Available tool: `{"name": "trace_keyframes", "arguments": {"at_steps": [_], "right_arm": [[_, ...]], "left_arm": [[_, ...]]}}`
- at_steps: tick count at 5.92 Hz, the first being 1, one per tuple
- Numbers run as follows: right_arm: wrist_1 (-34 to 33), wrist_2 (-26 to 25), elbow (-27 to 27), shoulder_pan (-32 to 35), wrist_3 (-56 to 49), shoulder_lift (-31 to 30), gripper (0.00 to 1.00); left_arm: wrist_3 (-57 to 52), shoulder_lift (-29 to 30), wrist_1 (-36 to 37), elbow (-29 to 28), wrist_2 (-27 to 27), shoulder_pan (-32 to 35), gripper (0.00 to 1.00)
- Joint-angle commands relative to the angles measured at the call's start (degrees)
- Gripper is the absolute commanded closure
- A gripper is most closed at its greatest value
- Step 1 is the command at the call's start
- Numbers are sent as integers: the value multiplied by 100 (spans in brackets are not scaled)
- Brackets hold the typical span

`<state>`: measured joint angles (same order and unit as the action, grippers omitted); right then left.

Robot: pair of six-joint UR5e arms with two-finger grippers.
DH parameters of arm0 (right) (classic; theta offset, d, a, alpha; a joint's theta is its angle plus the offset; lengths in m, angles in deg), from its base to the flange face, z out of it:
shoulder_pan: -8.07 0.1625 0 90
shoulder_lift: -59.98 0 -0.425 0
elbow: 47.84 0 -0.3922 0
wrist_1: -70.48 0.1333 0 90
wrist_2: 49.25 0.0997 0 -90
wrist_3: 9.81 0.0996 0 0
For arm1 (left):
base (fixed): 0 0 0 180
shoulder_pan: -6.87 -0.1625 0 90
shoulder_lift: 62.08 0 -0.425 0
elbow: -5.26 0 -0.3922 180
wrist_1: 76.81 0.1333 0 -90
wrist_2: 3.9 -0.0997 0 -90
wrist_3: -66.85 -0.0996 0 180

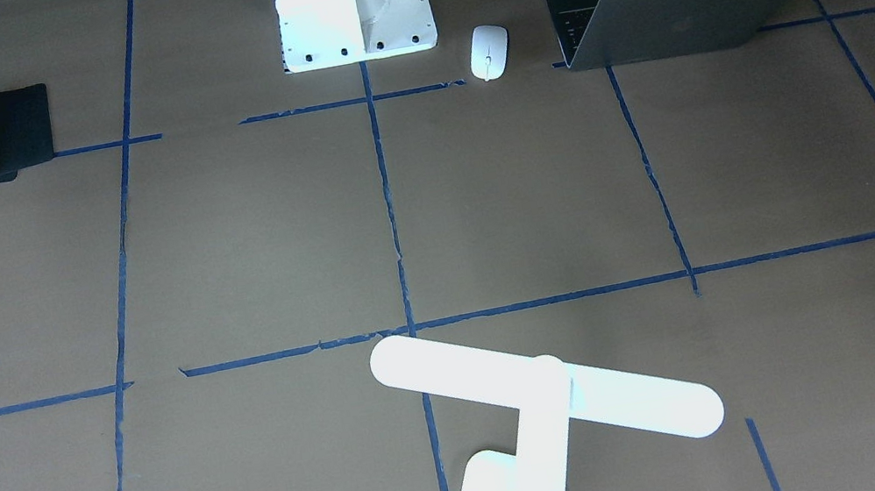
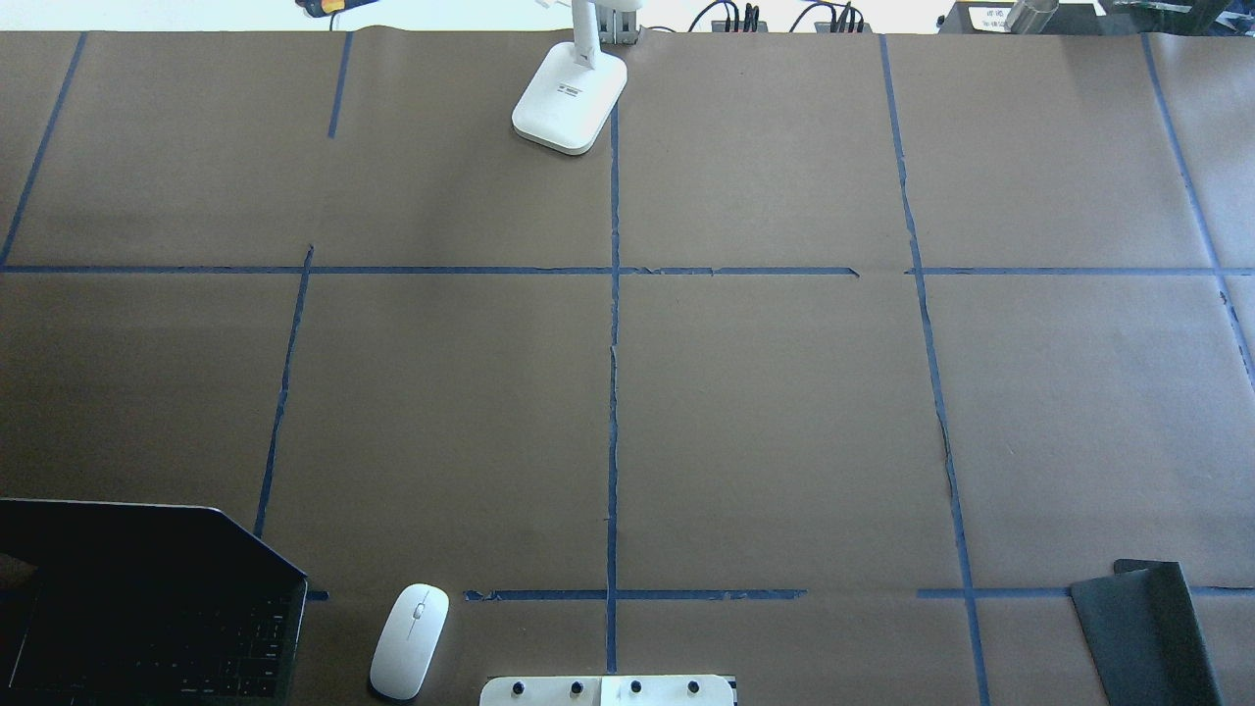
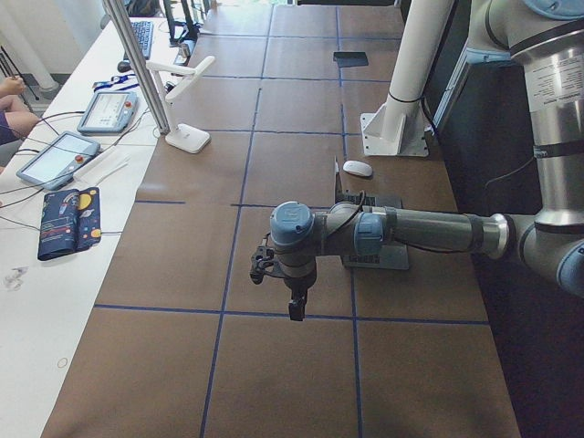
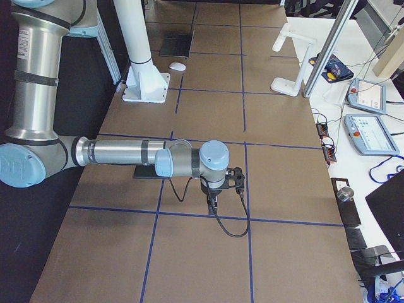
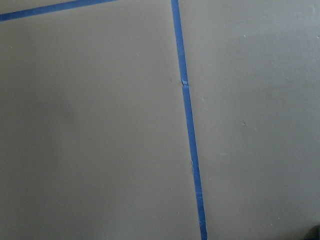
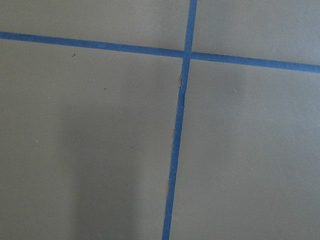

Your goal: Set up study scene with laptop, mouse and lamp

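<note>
We are viewing the table [image 1: 241, 243], which is wearing brown paper crossed by blue tape [image 1: 387, 200]. The laptop [image 1: 675, 19] is sitting partly open at the robot's edge on its left side, with its lid facing away from the robot and its keys facing the robot. The mouse [image 1: 489, 52] is lying flat just beside it, apart from it, between the laptop and the white pedestal [image 1: 353, 6]. The lamp [image 1: 546, 387] is standing upright at the far edge near the centre line, well apart from both, with its bar head crossing the arm to form a T. A black pad [image 1: 10, 132] is lying at the robot's edge on its right side. The left gripper [image 3: 294, 308] is pointing down over bare paper near a tape line, and the right gripper [image 4: 213, 201] is doing the same on its own side. Neither is holding anything that we can see. Both are appearing in the side views only, so we cannot tell how far either one is spread. The wrist cameras are showing only paper and tape.
</note>
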<state>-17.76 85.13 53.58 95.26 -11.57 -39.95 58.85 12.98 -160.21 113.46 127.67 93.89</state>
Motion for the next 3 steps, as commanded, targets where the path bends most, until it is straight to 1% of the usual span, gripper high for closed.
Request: {"name": "trace_keyframes", "arguments": {"at_steps": [1, 3], "right_arm": [[0, 0, 18, 0, 9, 0, 0], [9, 0, 44, 0, 26, 9, 0]], "left_arm": [[0, 0, -26, 26, 0, -27, 0], [44, 35, -44, 96, 9, -45, 0]]}}
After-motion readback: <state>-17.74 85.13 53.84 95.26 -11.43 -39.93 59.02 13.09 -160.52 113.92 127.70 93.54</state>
